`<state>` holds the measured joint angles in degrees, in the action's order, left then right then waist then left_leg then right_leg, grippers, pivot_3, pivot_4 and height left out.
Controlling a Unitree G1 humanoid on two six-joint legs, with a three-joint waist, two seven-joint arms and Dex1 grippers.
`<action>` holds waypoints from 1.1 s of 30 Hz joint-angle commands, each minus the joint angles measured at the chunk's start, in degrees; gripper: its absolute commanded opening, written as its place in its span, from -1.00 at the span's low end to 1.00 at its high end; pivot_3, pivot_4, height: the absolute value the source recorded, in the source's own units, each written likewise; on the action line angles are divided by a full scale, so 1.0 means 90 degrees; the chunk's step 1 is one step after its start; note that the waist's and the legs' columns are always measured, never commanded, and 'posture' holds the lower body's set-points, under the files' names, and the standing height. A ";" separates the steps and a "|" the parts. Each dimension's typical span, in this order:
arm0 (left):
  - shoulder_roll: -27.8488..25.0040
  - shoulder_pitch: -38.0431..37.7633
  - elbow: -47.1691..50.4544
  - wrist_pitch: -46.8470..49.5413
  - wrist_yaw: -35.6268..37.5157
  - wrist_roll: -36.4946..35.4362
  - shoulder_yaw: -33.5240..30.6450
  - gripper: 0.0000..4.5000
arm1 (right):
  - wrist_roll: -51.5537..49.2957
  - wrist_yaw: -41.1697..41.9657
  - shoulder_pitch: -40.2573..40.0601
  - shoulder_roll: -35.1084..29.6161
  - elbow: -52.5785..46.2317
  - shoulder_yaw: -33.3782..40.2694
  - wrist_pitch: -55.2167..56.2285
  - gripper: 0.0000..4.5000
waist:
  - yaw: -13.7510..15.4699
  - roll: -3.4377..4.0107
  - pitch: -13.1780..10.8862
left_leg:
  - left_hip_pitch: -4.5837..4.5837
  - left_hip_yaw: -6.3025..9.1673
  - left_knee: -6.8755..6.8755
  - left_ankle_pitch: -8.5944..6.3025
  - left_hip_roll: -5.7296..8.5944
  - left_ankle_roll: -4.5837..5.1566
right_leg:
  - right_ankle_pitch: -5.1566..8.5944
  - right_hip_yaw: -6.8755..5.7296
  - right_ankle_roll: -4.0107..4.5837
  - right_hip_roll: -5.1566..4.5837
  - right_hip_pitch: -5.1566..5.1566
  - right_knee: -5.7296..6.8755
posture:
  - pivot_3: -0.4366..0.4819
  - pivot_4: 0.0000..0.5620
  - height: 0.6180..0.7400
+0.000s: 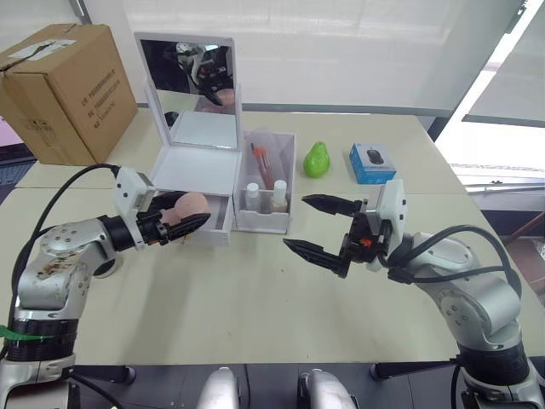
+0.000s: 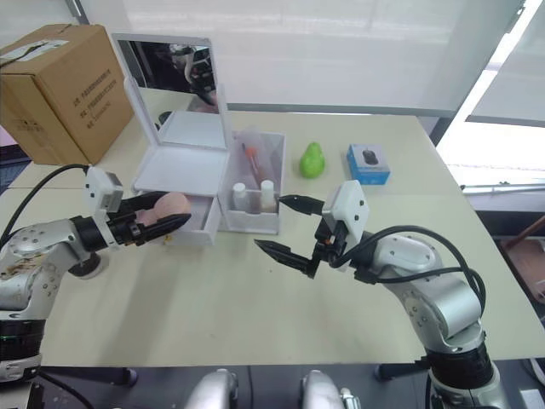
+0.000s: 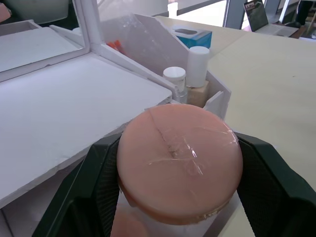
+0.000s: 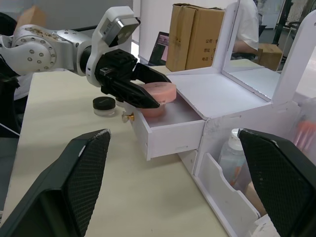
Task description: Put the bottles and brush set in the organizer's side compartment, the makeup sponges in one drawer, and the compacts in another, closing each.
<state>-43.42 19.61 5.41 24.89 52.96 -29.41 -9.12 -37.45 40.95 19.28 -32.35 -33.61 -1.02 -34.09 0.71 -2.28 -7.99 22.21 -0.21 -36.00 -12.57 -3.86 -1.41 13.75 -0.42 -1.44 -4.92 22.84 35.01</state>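
While my left gripper (image 1: 183,223) is clamping a pink makeup sponge (image 1: 191,207) at the left centre of the left eye view, it is holding that sponge over the open drawer (image 1: 217,213) of the white organizer (image 1: 197,166). The side compartment (image 1: 266,183), centre frame, is already carrying two bottles (image 1: 266,196) and the brush set (image 1: 259,162). My right gripper (image 1: 322,227) is hanging at centre right, jaws wide and empty.

Going to the left wrist view, the sponge (image 3: 180,160) is sitting between both fingers (image 3: 276,187) across its rim, with a second pink shape (image 3: 131,224) showing below it at the lower edge, probably a sponge already stowed.

Turning to the right wrist view, the sponge (image 4: 159,91) is sitting at upper centre above the drawer (image 4: 170,133), and a small dark compact (image 4: 104,105) is resting on the table (image 4: 59,113) at left, near the drawer knob (image 4: 127,117).

Risk, as I judge it: releasing near the drawer front could drop the sponge onto the table; a sponge riding high on the other could jam the drawer on closing; my fingers could strike the drawer front and shove the organizer.
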 commanded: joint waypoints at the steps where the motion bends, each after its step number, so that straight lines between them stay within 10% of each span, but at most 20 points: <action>1: 0.0046 0.0238 -0.0092 -0.0151 0.0012 0.0132 0.0054 0.31 | -0.0185 -0.0075 -0.0013 -0.0043 -0.0293 0.0201 -0.0019 1.00 | 0.0000 -0.0002 0.0001 | 0.0000 0.0000 0.0000 0.0000 0.0000 0.0000 | 0.0000 0.0001 0.0000 0.0001 0.0000 0.0000 | -0.05 -0.47 0.70; 11: 0.0188 0.0477 -0.0345 -0.0101 -0.0002 0.0267 0.0172 0.31 | -0.0284 -0.0224 -0.0086 -0.0035 -0.0419 0.0203 -0.0115 1.00 | 0.0010 -0.0003 0.0002 | 0.0000 0.0001 0.0000 0.0000 0.0000 0.0001 | -0.0003 0.0001 -0.0006 0.0001 -0.0003 0.0001 | -0.05 -0.47 0.70; 16: 0.0224 0.0461 -0.0339 -0.0066 -0.0040 0.0214 0.0064 0.97 | -0.0308 -0.0265 -0.0115 -0.0047 -0.0420 0.0187 -0.0101 1.00 | 0.0016 -0.0003 0.0002 | -0.0002 0.0001 -0.0001 0.0000 0.0000 0.0001 | -0.0003 0.0001 -0.0007 0.0001 -0.0010 0.0000 | -0.05 -0.47 0.70; 28: -0.0777 -0.0412 0.0377 0.0760 0.0536 -0.0879 -0.1529 0.97 | -0.0193 -0.0266 -0.0096 -0.0034 -0.0278 0.0094 -0.0030 1.00 | -0.0032 0.0008 -0.0004 | -0.0017 0.0010 0.0002 0.0000 -0.0004 0.0001 | -0.0003 0.0014 -0.0008 0.0017 -0.0003 0.0001 | -0.05 -0.47 0.70; 33: -0.1227 -0.1363 0.0495 0.1142 0.1092 -0.1273 -0.2193 0.43 | -0.0141 -0.0257 -0.0074 0.0015 -0.0206 0.0033 0.0007 1.00 | -0.0014 0.0027 -0.0017 | -0.0019 0.0007 0.0004 0.0000 -0.0005 0.0001 | 0.0013 0.0025 0.0021 0.0019 0.0024 0.0000 | -0.05 -0.47 0.70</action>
<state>-53.26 8.13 8.58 34.42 60.98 -39.34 -26.28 -38.73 38.64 17.99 -32.29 -34.67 -1.33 -34.95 0.59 -2.04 -8.14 22.04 -0.17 -35.97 -12.57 -3.91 -1.41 13.87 -0.17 -1.24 -4.76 23.12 35.01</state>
